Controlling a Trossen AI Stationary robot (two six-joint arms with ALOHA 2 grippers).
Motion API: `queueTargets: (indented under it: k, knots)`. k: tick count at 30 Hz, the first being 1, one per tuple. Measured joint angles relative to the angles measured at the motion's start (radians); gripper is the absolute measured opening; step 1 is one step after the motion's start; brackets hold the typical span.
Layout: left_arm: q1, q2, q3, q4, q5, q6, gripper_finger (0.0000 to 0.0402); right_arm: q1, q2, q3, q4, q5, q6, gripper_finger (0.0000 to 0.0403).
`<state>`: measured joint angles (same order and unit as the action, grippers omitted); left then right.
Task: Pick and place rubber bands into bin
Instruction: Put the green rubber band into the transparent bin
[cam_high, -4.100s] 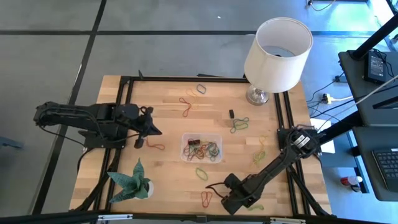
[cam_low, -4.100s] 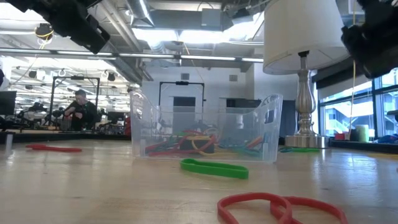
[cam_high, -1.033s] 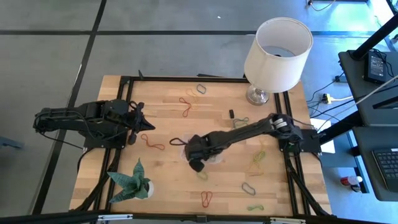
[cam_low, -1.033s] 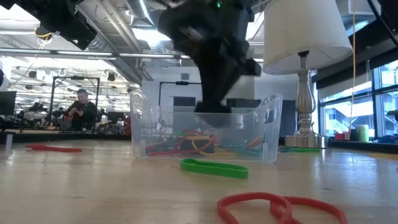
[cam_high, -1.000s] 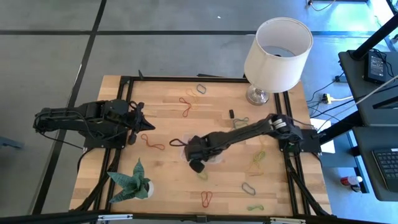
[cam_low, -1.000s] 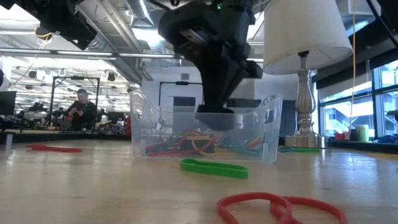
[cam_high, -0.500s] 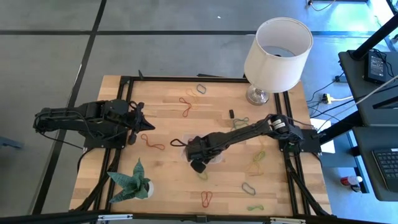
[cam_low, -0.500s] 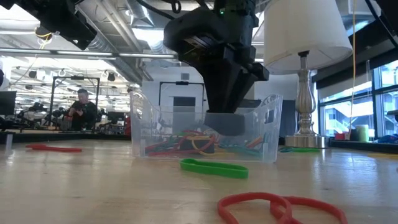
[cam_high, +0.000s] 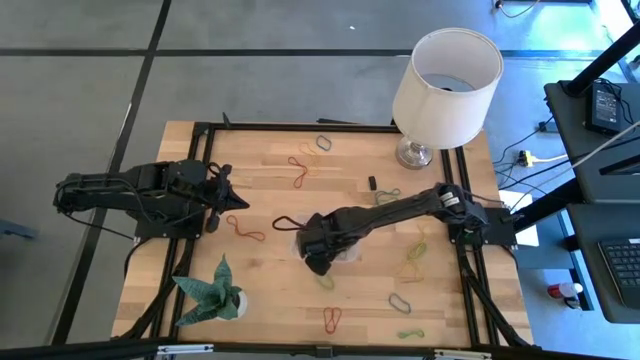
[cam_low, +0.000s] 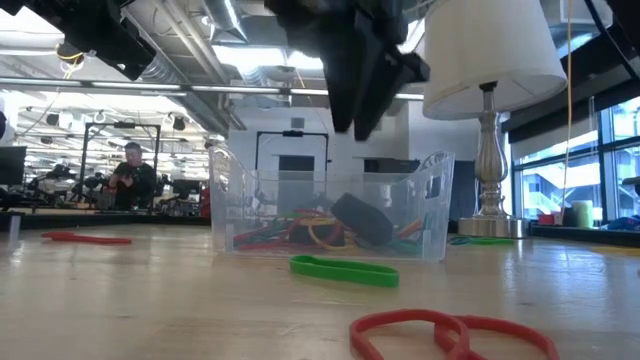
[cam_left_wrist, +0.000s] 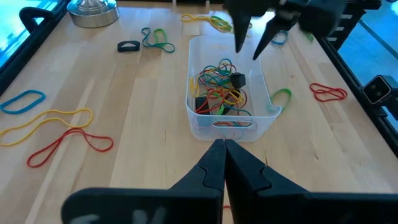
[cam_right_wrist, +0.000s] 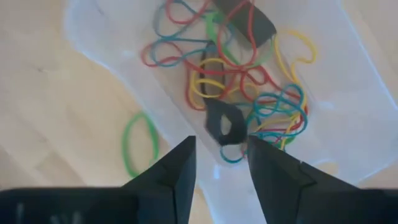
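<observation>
We take the clear plastic bin (cam_high: 345, 237) as our landmark; it sits near the middle of the wooden table (cam_high: 270, 170). The white lampshade (cam_high: 447, 70) on its metal lamp base (cam_high: 413, 153) stands well apart from the bin, at the table's far right corner. The right arm reaches across from the right edge, and the right gripper (cam_high: 313, 262) hangs directly above the bin's near-left part; in its wrist view we see the fingers (cam_right_wrist: 177, 171) spread apart with nothing between them, and a black rubber band (cam_right_wrist: 224, 121) loose just below the gap, over the heap in the bin. The left arm waits well to the left of the bin, its left gripper (cam_high: 238, 203) pointing toward it, jaws pressed together and empty in the left wrist view. A green leafy plant (cam_high: 214, 290) stands near the front-left of the bin. Inside the bin we note a tangle of rubber bands (cam_left_wrist: 219, 89) in red, yellow, green and blue. Outside it: a green band (cam_low: 344, 270) just in front of the bin, a red band (cam_high: 245, 229) to its left, and a red double loop (cam_high: 332, 319) further front.
</observation>
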<state>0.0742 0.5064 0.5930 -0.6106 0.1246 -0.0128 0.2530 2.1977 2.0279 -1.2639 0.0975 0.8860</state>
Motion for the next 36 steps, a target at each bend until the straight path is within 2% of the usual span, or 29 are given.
queueTargets:
  k: [6, 13, 20, 23, 28, 32, 36]
  knots:
    - [0.0, 0.0, 0.0, 0.0, 0.0, 0.0, 0.0005, 0.064, 0.0, 0.087, -0.068, 0.044, 0.096, 0.0129]
    - [0.0, 0.0, 0.0, 0.0, 0.0, -0.002, 0.0002, 0.264, 0.0, 0.108, -0.087, 0.257, 0.388, 0.0088]
    - [0.0, 0.0, 0.0, 0.0, 0.0, 0.0, 0.0004, 0.387, 0.0, -0.033, 0.082, 0.301, 0.615, 0.0083]
    - [0.0, 0.0, 0.0, 0.001, 0.0, 0.0, 0.0002, 0.408, 0.0, -0.132, 0.218, 0.301, 0.681, 0.0089]
    - [0.0, 0.0, 0.0, 0.001, 0.0, -0.001, 0.0005, 0.414, 0.0, -0.32, 0.499, 0.31, 0.688, 0.0109]
    - [0.0, 0.0, 0.0, 0.003, 0.0, 0.0, 0.0005, 0.414, 0.001, -0.443, 0.69, 0.392, 0.678, 0.014]
    - [0.0, 0.0, 0.0, 0.005, 0.0, -0.001, 0.0002, 0.413, 0.001, -0.501, 0.719, 0.427, 0.674, 0.018]
